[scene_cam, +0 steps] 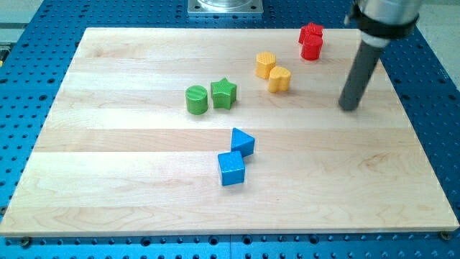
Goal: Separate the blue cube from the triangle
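The blue cube (231,169) sits on the wooden board (108,165) just below centre. The blue triangle (243,142) touches its upper right corner. My tip (349,107) is at the view's right, well apart from both, about 150 px right and above the triangle. The dark rod rises from it to the top right corner.
A green cylinder (196,99) and a green star (223,93) stand side by side above the blue pair. Two yellow blocks (266,65) (279,79) lie further up right. Two red blocks (311,34) (311,48) sit near the top edge.
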